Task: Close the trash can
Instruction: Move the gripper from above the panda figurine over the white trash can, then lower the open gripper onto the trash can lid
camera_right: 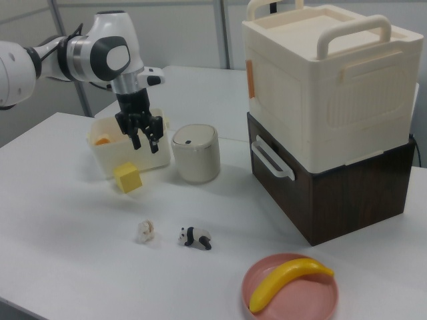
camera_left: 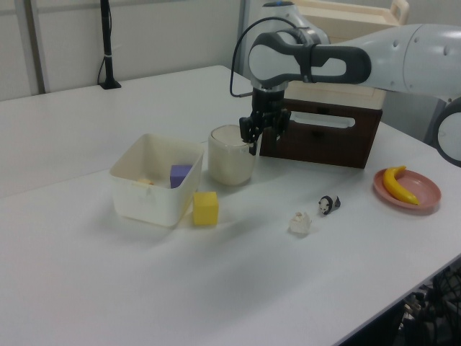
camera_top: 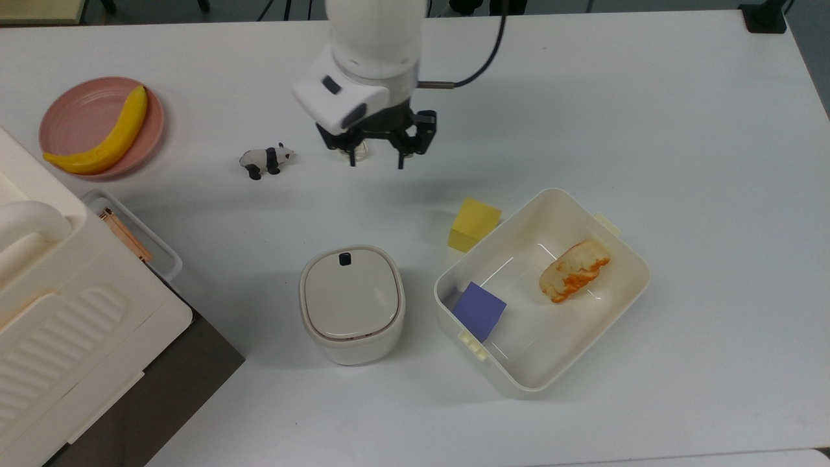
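Hovering above the table, the gripper (camera_top: 376, 161) has its fingers apart, well off from the trash can (camera_top: 351, 303), whose lid lies flat.

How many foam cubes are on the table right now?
2. A yellow cube sits on the table against the outside of the open tub; a purple cube lies inside the tub, near its clip-side wall. Nothing seems hidden behind the tub.

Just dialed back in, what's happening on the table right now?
The arm's gripper hangs open and empty in the air, holding nothing. In the top view it sits above the crumpled paper ball. The trash can stands apart from it, its lid lying flat on top, next to the open tub.
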Controlling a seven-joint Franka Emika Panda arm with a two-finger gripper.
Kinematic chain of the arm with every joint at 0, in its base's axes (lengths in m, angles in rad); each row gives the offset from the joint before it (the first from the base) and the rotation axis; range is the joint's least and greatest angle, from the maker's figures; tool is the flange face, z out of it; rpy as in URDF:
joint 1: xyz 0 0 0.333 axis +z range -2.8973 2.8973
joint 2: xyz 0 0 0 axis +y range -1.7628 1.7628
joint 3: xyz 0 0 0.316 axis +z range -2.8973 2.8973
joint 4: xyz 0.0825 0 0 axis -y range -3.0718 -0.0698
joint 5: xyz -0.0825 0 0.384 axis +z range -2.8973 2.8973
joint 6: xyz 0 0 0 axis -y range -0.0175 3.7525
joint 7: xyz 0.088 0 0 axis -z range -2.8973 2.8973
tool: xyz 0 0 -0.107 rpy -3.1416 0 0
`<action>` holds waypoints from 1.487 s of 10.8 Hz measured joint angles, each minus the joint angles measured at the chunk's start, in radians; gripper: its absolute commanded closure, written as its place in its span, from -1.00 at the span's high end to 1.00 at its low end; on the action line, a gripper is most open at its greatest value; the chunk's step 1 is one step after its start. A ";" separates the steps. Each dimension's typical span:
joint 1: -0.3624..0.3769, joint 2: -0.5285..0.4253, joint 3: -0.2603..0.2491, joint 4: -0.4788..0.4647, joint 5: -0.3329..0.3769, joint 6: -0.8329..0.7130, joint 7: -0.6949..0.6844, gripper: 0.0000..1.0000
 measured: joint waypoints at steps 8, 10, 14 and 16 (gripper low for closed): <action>0.054 0.003 -0.002 -0.026 0.003 0.078 0.013 0.27; 0.048 0.002 -0.013 -0.024 0.005 0.202 0.033 0.27; -0.008 0.004 -0.018 -0.024 0.005 0.364 0.038 0.27; -0.006 0.017 -0.018 -0.025 0.005 0.374 0.038 0.26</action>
